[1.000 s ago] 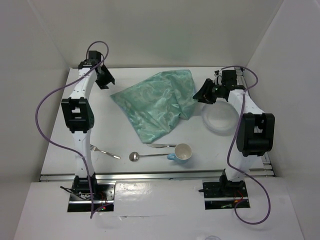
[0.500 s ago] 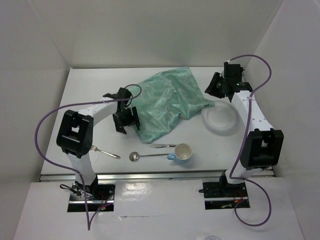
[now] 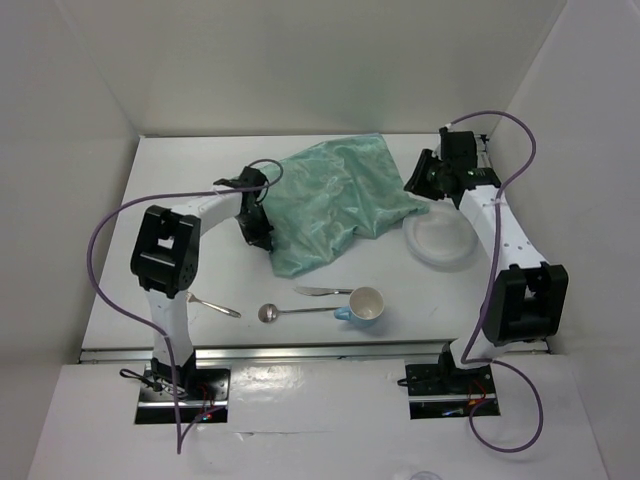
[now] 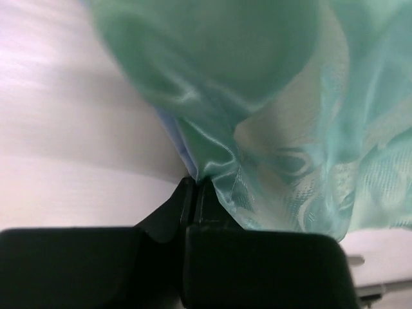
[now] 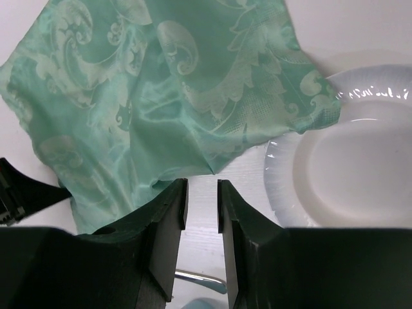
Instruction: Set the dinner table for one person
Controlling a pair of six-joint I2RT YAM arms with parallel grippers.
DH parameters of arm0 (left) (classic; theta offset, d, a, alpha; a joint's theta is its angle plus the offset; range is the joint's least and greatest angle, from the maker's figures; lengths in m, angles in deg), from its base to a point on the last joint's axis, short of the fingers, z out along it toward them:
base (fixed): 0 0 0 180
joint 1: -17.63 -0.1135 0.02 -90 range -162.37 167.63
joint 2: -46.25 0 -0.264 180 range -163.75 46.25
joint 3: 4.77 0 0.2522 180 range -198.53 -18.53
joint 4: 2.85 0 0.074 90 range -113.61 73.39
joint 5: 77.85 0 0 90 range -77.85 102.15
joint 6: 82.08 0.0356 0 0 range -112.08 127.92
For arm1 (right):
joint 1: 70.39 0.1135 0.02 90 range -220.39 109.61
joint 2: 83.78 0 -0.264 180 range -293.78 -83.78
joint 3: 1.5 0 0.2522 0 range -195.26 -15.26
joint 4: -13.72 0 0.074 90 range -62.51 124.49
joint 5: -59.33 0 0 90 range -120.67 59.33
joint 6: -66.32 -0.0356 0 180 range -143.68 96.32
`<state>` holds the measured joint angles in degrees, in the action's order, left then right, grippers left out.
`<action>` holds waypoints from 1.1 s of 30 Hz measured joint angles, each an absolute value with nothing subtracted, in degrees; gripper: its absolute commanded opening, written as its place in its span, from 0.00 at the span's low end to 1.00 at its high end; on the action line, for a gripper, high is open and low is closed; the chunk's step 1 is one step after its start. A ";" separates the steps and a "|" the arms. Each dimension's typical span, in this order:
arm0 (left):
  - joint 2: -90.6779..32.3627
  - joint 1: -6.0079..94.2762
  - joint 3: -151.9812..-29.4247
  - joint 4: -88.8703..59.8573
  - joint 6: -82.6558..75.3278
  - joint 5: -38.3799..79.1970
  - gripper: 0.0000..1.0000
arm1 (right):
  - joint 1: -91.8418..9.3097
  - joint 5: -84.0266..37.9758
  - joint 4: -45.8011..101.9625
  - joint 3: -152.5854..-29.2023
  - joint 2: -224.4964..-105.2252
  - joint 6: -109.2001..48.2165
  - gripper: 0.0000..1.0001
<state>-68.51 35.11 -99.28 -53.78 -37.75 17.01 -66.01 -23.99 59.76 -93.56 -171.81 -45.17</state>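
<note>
The dinner table (image 3: 420, 300), the white counter between the walls, bore a rumpled cloth (image 3: 330, 200) at its far middle, its left edge pinched in the closed left jaws, probably for spreading, while the right jaws hovered parted, empty.

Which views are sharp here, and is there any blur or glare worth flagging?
Left wrist: soft throughout, the teal cloth too close to the lens and the tabletop smeared. Right wrist: crisp, with bright glints on the plate rim. Top external: evenly lit, soft shadows, some glare on the glossy ledge by the arm bases.
</note>
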 measured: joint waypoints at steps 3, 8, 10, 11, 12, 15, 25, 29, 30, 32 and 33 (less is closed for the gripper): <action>-69.15 31.35 -102.37 -55.72 -37.19 14.39 0.00 | -66.01 -23.20 59.76 -93.34 -171.00 -44.76 0.36; -71.18 21.25 -115.74 -62.04 -34.10 10.23 0.00 | -64.92 -20.54 59.74 -89.56 -169.91 -43.91 0.36; -73.15 17.89 -123.31 -63.13 -32.53 8.95 0.14 | -63.69 -19.75 59.71 -87.60 -169.91 -43.84 0.36; -73.98 16.18 -126.65 -63.79 -31.37 8.33 0.39 | -63.02 -19.16 59.71 -86.17 -169.91 -43.93 0.36; -74.68 14.69 -129.67 -64.82 -30.54 7.74 0.50 | -62.34 -18.52 59.63 -84.64 -169.84 -44.19 0.36; -73.39 12.29 -130.95 -65.78 -28.66 6.58 0.80 | -61.01 -16.36 58.82 -80.14 -169.82 -45.59 0.39; -59.09 14.72 -98.24 -63.11 -28.64 11.85 0.86 | -60.50 -10.81 52.96 -75.11 -169.97 -54.66 0.54; -60.60 11.66 -96.05 -60.64 -30.13 13.03 0.86 | -60.50 -9.43 49.77 -73.50 -170.83 -59.58 0.59; -61.28 10.74 -96.16 -59.83 -30.56 13.14 0.87 | -60.50 -9.41 48.72 -72.67 -171.00 -61.28 0.59; -63.18 9.21 -96.95 -58.52 -31.66 13.16 0.87 | -60.50 -9.41 47.19 -71.09 -171.39 -64.32 0.67; -64.36 8.47 -97.49 -58.00 -32.09 13.14 0.87 | -60.46 -9.43 46.51 -70.28 -171.70 -65.98 0.69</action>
<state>-64.36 8.47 -97.49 -58.00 -32.09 13.14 -60.46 -9.43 46.51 -70.28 -171.70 -65.98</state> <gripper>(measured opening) 0.867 0.635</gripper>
